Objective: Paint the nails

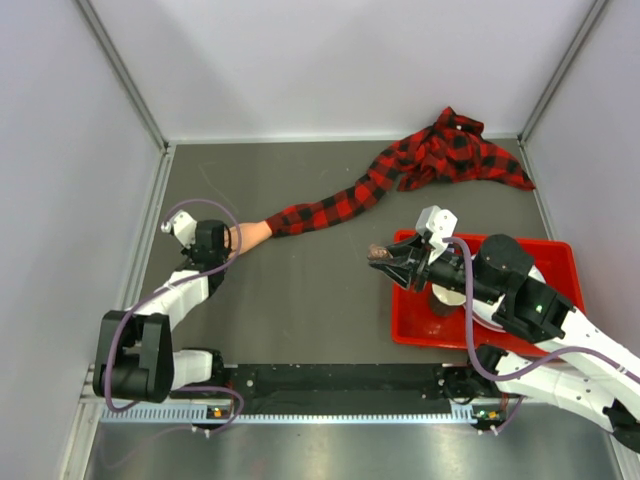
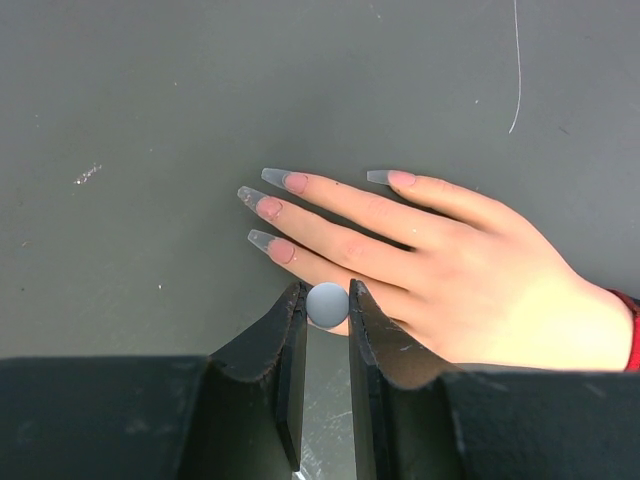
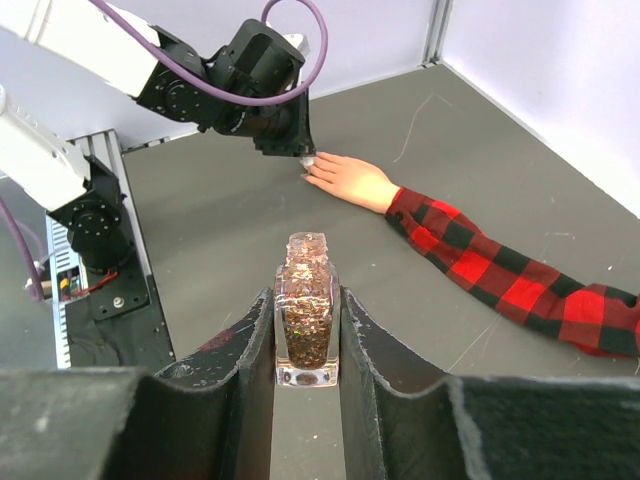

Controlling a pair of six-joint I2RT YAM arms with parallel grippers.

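The left gripper (image 2: pixel 327 293), pinching a round cap (image 2: pixel 327 304), hangs over the mannequin hand (image 2: pixel 450 270) lying flat on the table (image 2: pixel 150 100), the right gripper (image 3: pixel 307 295) clamps the open glitter bottle (image 3: pixel 307 335), and the nails (image 2: pixel 262 203) show no glitter: painting is judged unstarted.

No legible text, no labels, numbers or signs anywhere

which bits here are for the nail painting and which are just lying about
For the job: nails, hand, glitter bottle in right gripper, cap in left gripper.
Lying about: red tray, plaid shirt.
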